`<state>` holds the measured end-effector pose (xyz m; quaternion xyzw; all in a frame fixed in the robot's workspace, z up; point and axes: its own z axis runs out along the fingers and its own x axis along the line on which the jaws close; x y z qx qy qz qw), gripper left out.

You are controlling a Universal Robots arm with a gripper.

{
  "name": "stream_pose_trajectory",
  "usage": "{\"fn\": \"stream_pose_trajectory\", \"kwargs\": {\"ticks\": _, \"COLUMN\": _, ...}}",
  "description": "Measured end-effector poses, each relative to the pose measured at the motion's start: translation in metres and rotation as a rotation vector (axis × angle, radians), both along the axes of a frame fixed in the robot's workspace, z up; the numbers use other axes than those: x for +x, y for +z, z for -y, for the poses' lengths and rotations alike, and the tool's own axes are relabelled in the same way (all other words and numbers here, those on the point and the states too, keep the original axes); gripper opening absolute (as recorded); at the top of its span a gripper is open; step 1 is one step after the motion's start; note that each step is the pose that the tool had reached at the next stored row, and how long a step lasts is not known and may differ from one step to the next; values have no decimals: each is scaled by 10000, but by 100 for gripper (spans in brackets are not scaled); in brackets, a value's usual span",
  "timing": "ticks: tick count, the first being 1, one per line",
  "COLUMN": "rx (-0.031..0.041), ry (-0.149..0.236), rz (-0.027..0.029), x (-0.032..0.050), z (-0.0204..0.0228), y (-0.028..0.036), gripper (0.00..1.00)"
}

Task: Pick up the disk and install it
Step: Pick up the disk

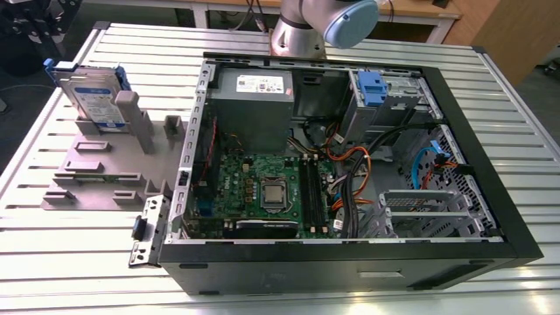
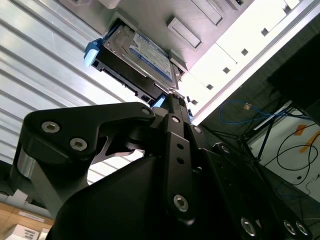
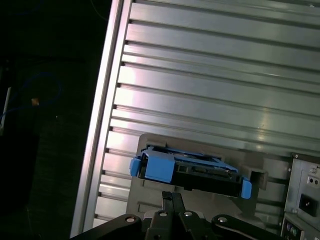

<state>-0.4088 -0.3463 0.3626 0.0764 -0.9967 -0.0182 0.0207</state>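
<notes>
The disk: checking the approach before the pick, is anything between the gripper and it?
Nothing visible does. In the first wrist view the gripper faces the disk, upright in its grey holder, with nothing between them.

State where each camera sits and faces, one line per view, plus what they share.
Exterior view: off the robot, high up, looking down on the open computer case and the disk upright in the grey fixture; the arm shows behind the case.
First wrist view: on the arm, facing the disk's blue-bracketed edge and slatted table past the gripper.
Second wrist view: on the arm, facing the disk's labelled face past the gripper.
Shared: all three show the disk.
</notes>
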Motion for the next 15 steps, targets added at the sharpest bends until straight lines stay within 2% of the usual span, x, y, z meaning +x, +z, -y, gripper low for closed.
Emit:
{"fn": "stream_pose_trajectory", "kwargs": {"ticks": 5, "rx": 1, "ry": 338, "rz": 0, "x": 0, "z": 0, "y": 0, "gripper": 11}}
{"fn": "stream_pose_trajectory", "kwargs": {"ticks": 15, "rx": 0, "ry": 1291, "rz": -1, "x": 0, "z": 0, "y": 0, "gripper": 11}}
